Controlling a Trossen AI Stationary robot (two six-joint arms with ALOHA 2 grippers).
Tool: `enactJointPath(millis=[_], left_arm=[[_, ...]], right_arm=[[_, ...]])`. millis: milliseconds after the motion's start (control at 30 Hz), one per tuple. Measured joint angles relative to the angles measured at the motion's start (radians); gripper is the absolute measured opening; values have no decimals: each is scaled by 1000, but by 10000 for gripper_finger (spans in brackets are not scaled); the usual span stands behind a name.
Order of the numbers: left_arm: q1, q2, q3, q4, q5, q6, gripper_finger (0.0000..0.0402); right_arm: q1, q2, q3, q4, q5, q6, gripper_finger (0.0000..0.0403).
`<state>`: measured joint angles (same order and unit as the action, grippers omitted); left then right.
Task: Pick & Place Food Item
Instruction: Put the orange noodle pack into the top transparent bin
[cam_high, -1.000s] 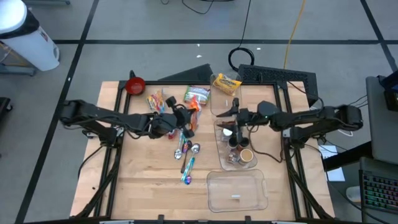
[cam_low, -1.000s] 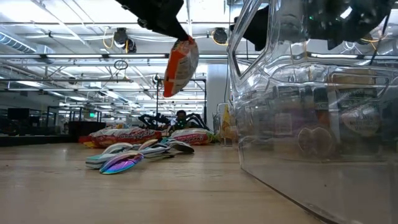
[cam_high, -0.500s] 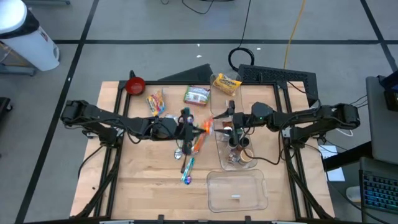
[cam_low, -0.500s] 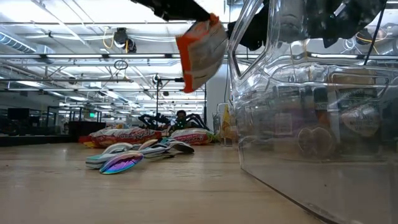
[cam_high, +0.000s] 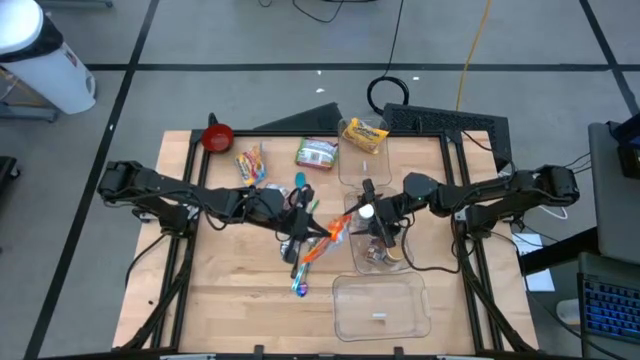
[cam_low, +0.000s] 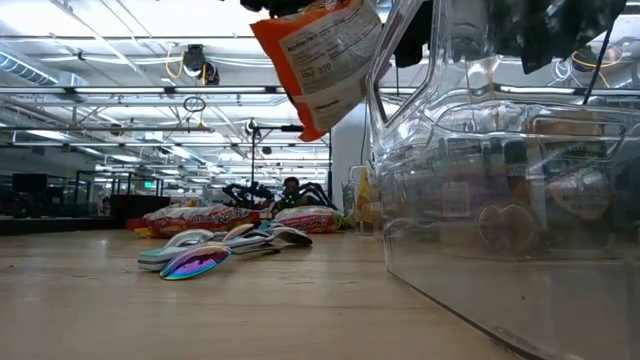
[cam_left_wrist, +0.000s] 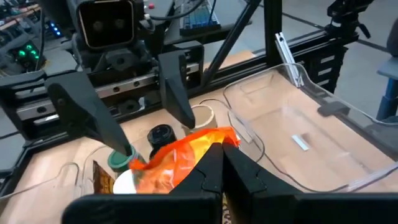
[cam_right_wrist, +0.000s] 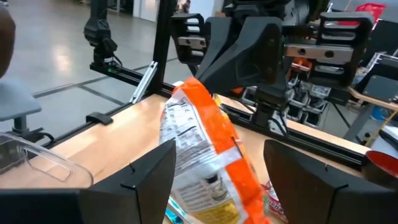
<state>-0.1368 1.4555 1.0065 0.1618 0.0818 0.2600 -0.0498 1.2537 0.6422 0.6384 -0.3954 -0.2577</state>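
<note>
An orange snack bag (cam_high: 326, 238) hangs above the table's middle, also seen high in the low view (cam_low: 320, 60). My left gripper (cam_high: 311, 224), reaching in from the left, is shut on it (cam_left_wrist: 217, 168). My right gripper (cam_high: 362, 212) comes from the right and stands open; in its wrist view (cam_right_wrist: 230, 180) its two fingers stand on either side of the bag's lower part (cam_right_wrist: 205, 168). Whether they touch the bag I cannot tell. My left gripper pinches the bag's end (cam_left_wrist: 205, 146) between its two shut fingers, coming nearly level from the table's left. In the right wrist view the hold sits at the bag's upper end (cam_right_wrist: 186, 90). The bag is lifted clear and slants down toward my right gripper.
A clear bin (cam_high: 350, 240) holding jars and cups stands under my right gripper, and an empty clear bin (cam_high: 380, 305) sits nearer the front edge. Several shiny spoons (cam_high: 300, 270) lie mid-table. Snack packs (cam_high: 317, 153), a yellow pack (cam_high: 363, 133) and a red bowl (cam_high: 217, 137) lie at the far side.
My left gripper has swung at the wrist and carried the bag toward the table's near edge, so the bag now slants toward my right gripper instead of hanging straight down. My right gripper has moved toward the table's near edge, to the bag.
</note>
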Motion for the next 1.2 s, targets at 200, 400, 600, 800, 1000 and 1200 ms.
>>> enactJointPath(millis=[200,400,600,800,1000,1200], left_arm=[[14,0,0,0,-2,-10,2],[14,0,0,-3,-2,-19,2],[14,-1,0,-11,-3,-26,2],[14,-1,0,-22,-3,-34,2],[14,-2,0,-29,-4,-36,3],[14,-2,0,-29,-6,-27,18]], right_arm=[[10,35,27,-2,3,7,236],[12,139,83,-27,-7,6,236],[13,196,134,-84,-55,3,221],[13,193,144,-98,-54,2,156],[13,152,144,-129,-54,-18,86],[11,124,144,-182,-50,-70,18]])
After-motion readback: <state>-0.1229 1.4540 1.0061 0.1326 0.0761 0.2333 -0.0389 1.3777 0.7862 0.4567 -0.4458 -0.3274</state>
